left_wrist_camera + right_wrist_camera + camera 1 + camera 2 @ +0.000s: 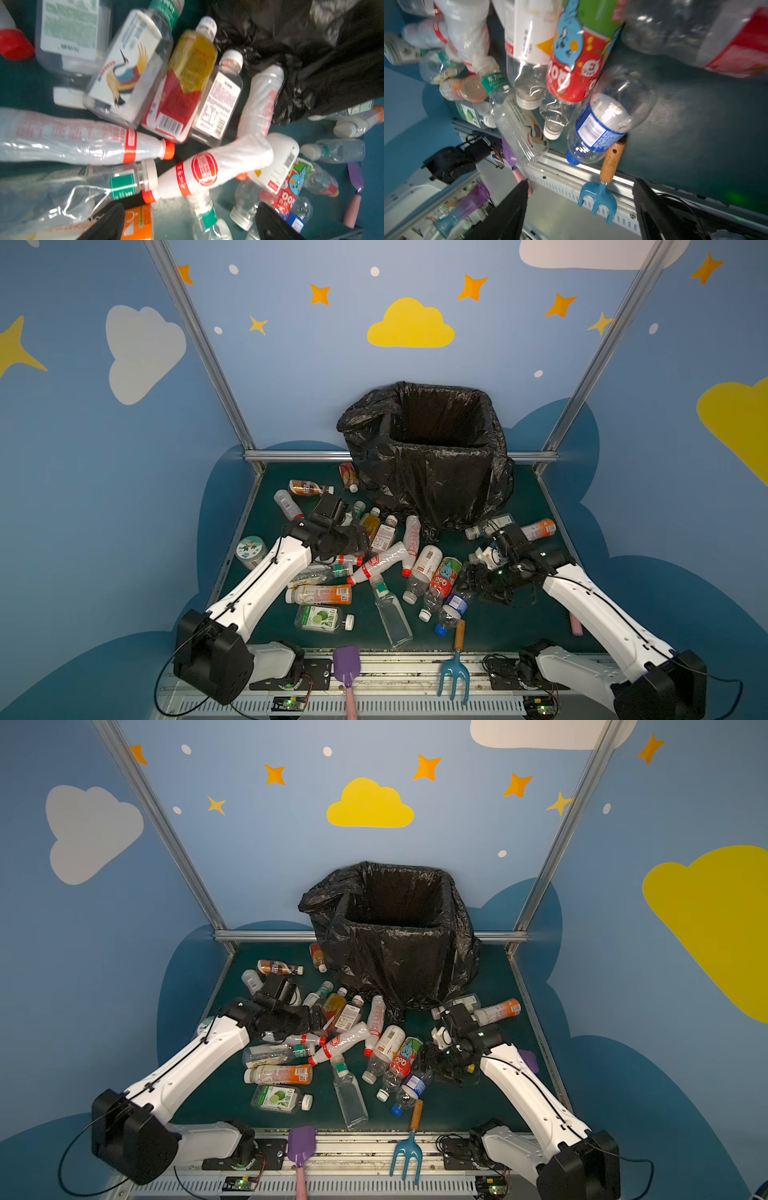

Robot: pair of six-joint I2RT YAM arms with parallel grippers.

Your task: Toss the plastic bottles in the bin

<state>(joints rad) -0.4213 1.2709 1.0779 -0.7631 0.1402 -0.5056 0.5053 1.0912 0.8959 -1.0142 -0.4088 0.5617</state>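
The left gripper (187,220) and right gripper (579,199) both gape wide, empty, near bottles (384,560) heaped on the table (519,626) before the bin (432,485). Closing into that tangle could pinch two, or squirt one away.

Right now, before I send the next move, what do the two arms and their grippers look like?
They match. The left arm and right arm have smooth white shell links, boxy black joint housings and a thin black cable clipped along the white shell. The left gripper and right gripper are black, with tapering matte black fingers. No markings are legible.
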